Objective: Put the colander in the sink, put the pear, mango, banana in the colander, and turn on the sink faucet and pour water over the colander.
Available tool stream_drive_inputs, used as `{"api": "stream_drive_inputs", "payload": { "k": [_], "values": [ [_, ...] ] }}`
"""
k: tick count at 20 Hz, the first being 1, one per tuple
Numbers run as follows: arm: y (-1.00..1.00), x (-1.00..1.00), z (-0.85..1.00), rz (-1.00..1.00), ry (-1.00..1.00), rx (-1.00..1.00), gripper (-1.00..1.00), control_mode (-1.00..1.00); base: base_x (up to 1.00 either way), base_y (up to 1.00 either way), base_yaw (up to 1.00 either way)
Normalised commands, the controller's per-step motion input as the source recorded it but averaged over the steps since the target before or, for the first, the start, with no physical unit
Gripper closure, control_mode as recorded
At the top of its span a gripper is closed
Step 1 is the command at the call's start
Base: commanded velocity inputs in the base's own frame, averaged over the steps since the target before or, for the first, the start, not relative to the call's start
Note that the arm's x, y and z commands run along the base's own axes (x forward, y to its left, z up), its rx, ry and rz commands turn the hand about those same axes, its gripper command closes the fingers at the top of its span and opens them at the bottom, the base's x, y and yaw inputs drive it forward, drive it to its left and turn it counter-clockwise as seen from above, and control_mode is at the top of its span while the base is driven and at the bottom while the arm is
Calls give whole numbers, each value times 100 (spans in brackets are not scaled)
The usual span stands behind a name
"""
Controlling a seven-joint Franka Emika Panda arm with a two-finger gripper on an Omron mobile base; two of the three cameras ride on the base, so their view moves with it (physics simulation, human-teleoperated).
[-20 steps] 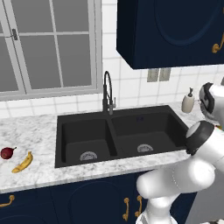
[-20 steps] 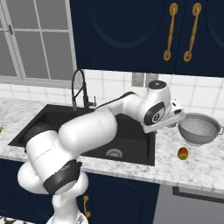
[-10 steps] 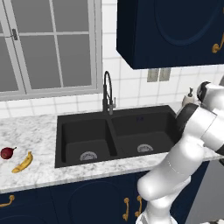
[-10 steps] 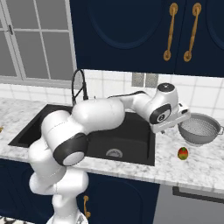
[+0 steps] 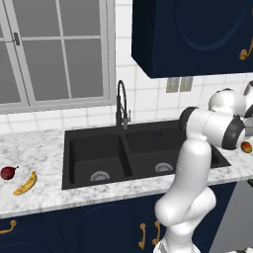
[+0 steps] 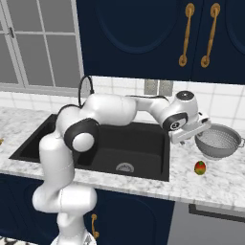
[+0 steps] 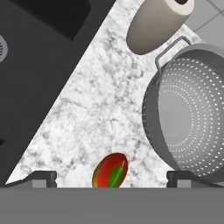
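The colander [image 6: 219,141] sat on the marble counter [image 6: 225,179] to the right of the sink [image 6: 117,146], upright and empty. It was a silver-grey metal bowl, round, its inner wall dotted with rows of small holes, with a thin wire handle at the rim showing in the hand view. The gripper [image 6: 206,125] hung just left of the colander's rim, above the counter, its fingers spread wide and holding nothing; no contact with the colander could be seen.

The mango [image 6: 200,167], a small oval mottled red, orange and green, lay on the counter just in front of the colander, apart from it. A beige soap dispenser [image 7: 155,24], smooth and cylindrical, stood close beside the colander's handle.

The sink was matte black, rectangular, with two basins and a round metal drain in each. The black gooseneck faucet [image 5: 121,105] rose behind the divider between the basins. Far to the left of the sink, well apart from the colander, the dark maroon pear [image 5: 8,172] and the curved yellow banana [image 5: 26,183] lay near each other on the speckled counter.
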Motion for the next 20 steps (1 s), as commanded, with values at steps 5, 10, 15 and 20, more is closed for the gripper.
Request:
{"api": "stream_drive_inputs", "payload": {
  "k": [5, 10, 15, 20],
  "values": [
    [-16, 24, -10, 0, 1, 0, -100, -100, 0, 0, 0],
    [-7, 23, -22, 0, 1, 0, -100, -100, 0, 0, 0],
    [0, 29, -44, 0, 0, -5, -100, -100, 0, 0, 0],
    [-10, 38, -33, 0, 0, -2, -100, -100, 0, 0, 0]
  ]
}}
